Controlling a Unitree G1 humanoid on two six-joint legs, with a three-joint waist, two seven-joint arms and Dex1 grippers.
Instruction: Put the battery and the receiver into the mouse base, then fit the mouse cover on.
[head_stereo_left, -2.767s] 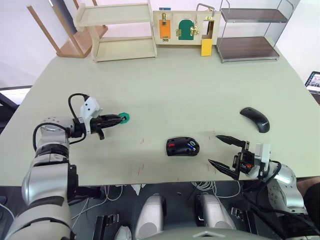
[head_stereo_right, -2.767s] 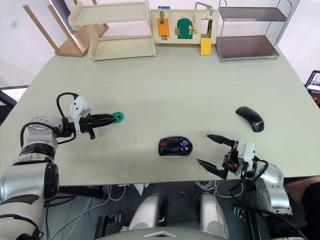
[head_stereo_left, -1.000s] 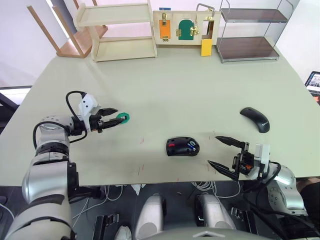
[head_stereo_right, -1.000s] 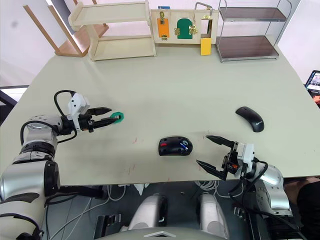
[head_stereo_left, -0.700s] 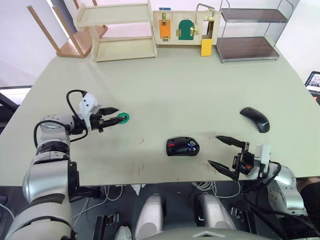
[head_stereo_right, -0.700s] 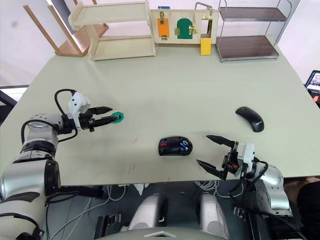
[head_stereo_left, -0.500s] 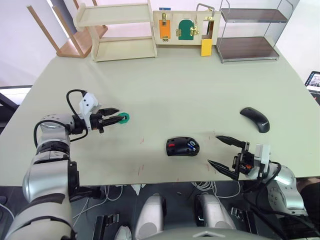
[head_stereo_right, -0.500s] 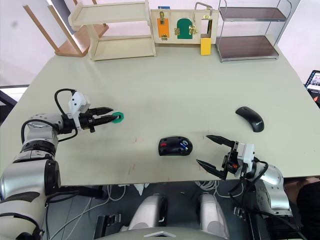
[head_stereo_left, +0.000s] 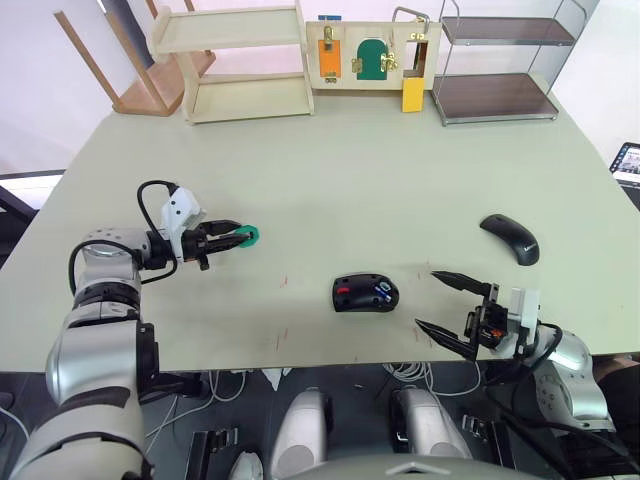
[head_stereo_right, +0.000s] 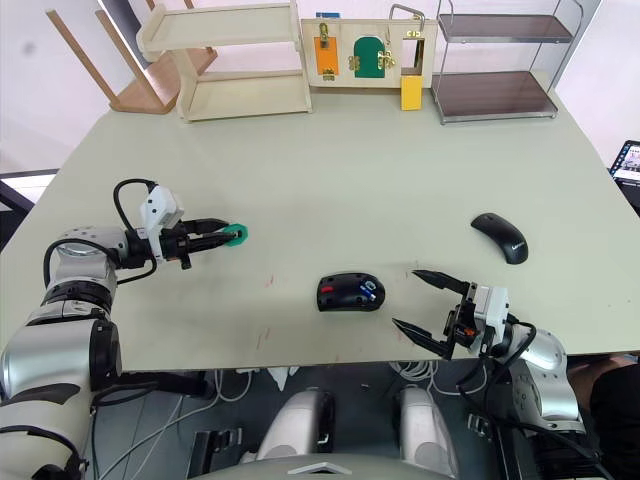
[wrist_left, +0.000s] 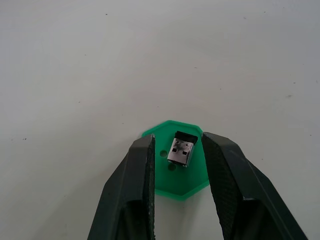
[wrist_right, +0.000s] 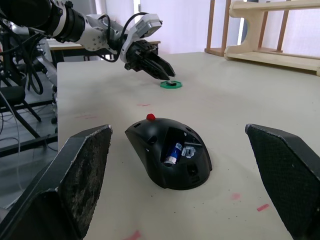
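The receiver (wrist_left: 182, 148), a tiny dark stub with a silver face, lies on a flat green disc (wrist_left: 175, 175) at the table's left. My left gripper (head_stereo_left: 236, 237) is open only narrowly, one finger on each side of the receiver with a slim gap either way. The black mouse base (head_stereo_left: 365, 293) sits near the front middle, red patch at its left end, with the blue battery (wrist_right: 173, 151) lying in its hollow. Just right of the base, my right gripper (head_stereo_left: 426, 299) stands wide open and empty. The mouse cover (head_stereo_left: 510, 238) lies farther right.
Along the table's far edge stand a wooden shelf (head_stereo_left: 235, 60), a latch board (head_stereo_left: 370, 55) and a metal rack (head_stereo_left: 500, 70). A screen (head_stereo_left: 628, 162) shows past the right edge. My right gripper hangs at the table's front edge.
The left gripper's fingers have opened slightly around the receiver on the green disc and edged slightly forward. The right arm, mouse base and cover have not moved.
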